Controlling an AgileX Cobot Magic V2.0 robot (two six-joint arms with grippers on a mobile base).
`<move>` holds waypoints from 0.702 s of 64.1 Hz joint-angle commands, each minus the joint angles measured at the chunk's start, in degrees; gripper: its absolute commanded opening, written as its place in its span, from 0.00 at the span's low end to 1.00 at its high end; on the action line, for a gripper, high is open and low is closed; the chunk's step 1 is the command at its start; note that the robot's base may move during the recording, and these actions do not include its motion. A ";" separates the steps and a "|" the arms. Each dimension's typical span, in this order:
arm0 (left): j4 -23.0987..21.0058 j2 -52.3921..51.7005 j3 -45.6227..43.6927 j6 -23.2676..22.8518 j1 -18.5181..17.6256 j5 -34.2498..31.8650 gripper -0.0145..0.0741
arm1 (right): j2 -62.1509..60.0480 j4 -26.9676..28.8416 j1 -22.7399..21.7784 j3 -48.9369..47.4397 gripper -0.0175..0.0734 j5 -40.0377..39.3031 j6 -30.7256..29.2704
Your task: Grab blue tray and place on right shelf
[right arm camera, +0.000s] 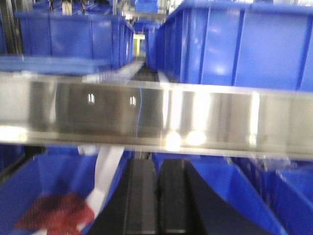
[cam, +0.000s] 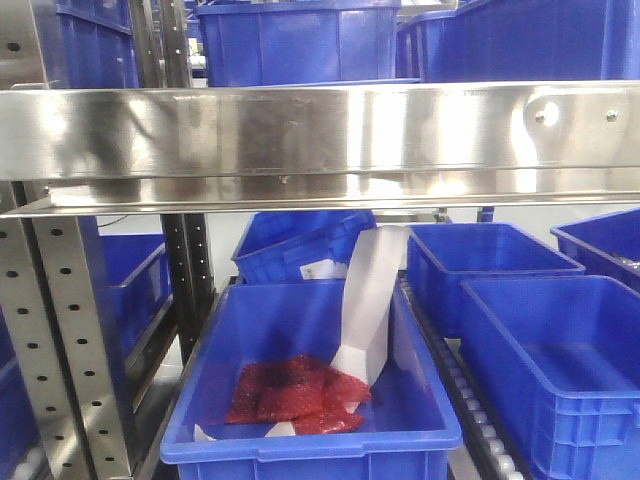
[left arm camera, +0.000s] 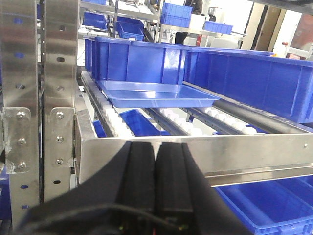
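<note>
In the left wrist view the left gripper (left arm camera: 155, 161), two black padded fingers (left arm camera: 139, 181) pressed flat against each other, is clenched on nothing and sits low in front of the shiny stainless-steel front rail (left arm camera: 195, 152) of the rack level. Just past that rail, white plastic rollers (left arm camera: 183, 125) run back in lanes, and on them rests the wide, shallow, light periwinkle-blue plastic tray (left arm camera: 156, 94), lying flat with its low flared rim toward the camera and well apart from the gripper. Behind the tray stands a deep dark blue plastic bin (left arm camera: 132, 61), and another long blue bin (left arm camera: 254, 81) lines the right side of the rollers. To the left rise perforated steel uprights (left arm camera: 58, 98). The right wrist view is blurred; the right gripper (right arm camera: 156, 196) also shows its black fingers closed together with nothing between them, below a broad reflective steel rail (right arm camera: 156, 115), with deep blue bins (right arm camera: 234, 44) stacked beyond. The front-facing view shows the same broad rail (cam: 320, 140) across the top, and beneath it an open deep blue bin (cam: 310, 440) holding a red mesh bag (cam: 290, 395) and a curled white paper strip (cam: 370, 300), with more blue bins (cam: 560, 360) to the right.
</note>
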 commanded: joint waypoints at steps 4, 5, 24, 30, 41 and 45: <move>0.18 0.55 -1.68 -0.14 -0.43 -5.65 0.11 | -1.20 -0.10 -0.32 -0.79 0.24 -6.32 -0.78; 0.18 0.64 -1.68 -0.14 -0.43 -5.65 0.11 | -1.20 -0.10 -0.32 -0.79 0.24 -6.32 -0.78; 0.18 0.64 -1.68 -0.14 -0.43 -5.65 0.11 | -1.20 -0.05 -0.32 -0.79 0.24 -5.93 -0.78; 0.18 0.64 -1.68 -0.14 -0.43 -5.65 0.11 | -1.20 -0.05 -0.32 -0.79 0.24 -5.93 -0.78; 0.18 0.64 -1.68 -0.14 -0.43 -5.65 0.11 | -1.20 -0.05 -0.32 -0.79 0.24 -5.93 -0.78; 0.18 0.64 -1.68 -0.14 -0.43 -5.65 0.11 | -1.20 -0.05 -0.32 -0.79 0.24 -5.93 -0.78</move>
